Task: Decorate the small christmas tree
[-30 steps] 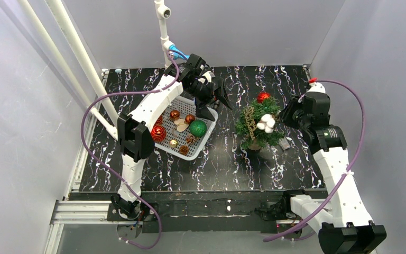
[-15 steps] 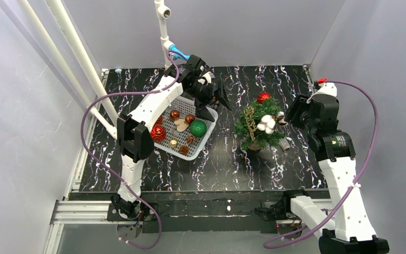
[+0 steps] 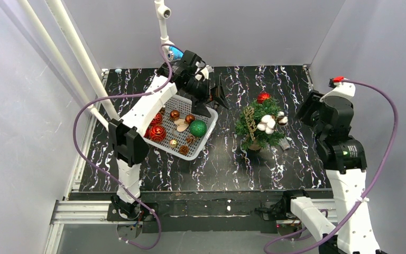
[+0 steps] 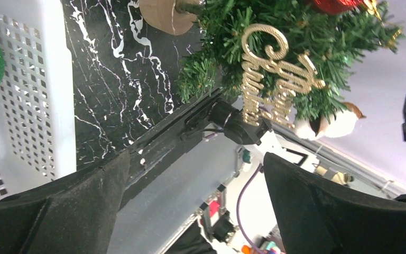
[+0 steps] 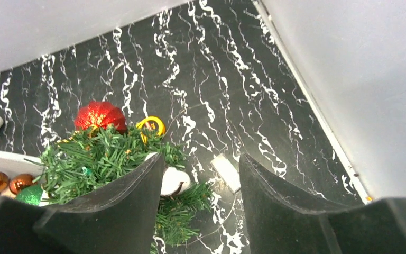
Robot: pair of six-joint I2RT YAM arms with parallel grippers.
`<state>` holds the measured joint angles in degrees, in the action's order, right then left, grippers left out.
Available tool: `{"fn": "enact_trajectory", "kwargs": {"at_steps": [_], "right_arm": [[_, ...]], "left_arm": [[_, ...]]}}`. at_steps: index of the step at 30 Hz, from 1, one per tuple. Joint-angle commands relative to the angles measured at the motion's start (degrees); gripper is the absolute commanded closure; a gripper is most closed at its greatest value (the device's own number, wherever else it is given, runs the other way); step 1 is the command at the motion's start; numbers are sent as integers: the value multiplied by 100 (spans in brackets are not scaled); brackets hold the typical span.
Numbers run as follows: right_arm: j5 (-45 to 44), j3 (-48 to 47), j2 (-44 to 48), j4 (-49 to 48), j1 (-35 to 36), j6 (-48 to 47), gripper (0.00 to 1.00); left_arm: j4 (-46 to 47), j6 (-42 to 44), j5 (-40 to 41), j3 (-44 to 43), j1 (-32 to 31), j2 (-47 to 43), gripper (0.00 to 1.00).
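Observation:
The small christmas tree (image 3: 258, 129) stands right of centre on the black marbled table. It carries a red ball (image 3: 263, 97) on top, a gold script sign (image 3: 250, 123) and white cotton bolls (image 3: 267, 123). My right gripper (image 3: 302, 110) is open and empty, off to the tree's right and apart from it. In the right wrist view its fingers frame the tree (image 5: 105, 159) and a cotton boll (image 5: 175, 181). My left gripper (image 3: 215, 100) hovers open and empty over the far right corner of the white basket (image 3: 205, 135). Its camera faces the tree (image 4: 296, 47).
The basket holds red, copper and gold balls, pine cones and a shiny green ball (image 3: 197, 128). A small white box (image 5: 227, 172) on a thin wire lies on the table beside the tree's base. Grey walls close in the table at the back and right.
My right gripper opened and drew back to the right from the tree, leaving a cotton boll on its right side. The left arm shifted slightly toward the back.

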<state>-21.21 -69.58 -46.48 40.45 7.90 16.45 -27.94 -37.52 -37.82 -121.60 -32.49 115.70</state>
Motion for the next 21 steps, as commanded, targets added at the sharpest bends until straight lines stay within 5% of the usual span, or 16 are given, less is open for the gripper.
{"fn": "enact_trajectory", "kwargs": {"at_steps": [1, 5, 7, 10, 21], "right_arm": [[-257, -465, -34, -3, 10, -150, 38], [-335, -651, -208, 302, 10, -65, 36], [-477, -727, -287, 449, 12, 0, 23], [-647, -911, -415, 731, 10, 202, 19], [-486, -1385, -789, 1250, 7, 410, 13]], "left_arm": [[-582, 495, 177, 15, -7, -677, 1], [-706, 708, 368, 407, 60, -995, 1], [-800, 882, 441, 688, 84, -1188, 1], [-1075, 1161, 858, 1061, 85, -1481, 0], [-2145, 1373, 3272, 1448, 85, -2068, 0]]}}
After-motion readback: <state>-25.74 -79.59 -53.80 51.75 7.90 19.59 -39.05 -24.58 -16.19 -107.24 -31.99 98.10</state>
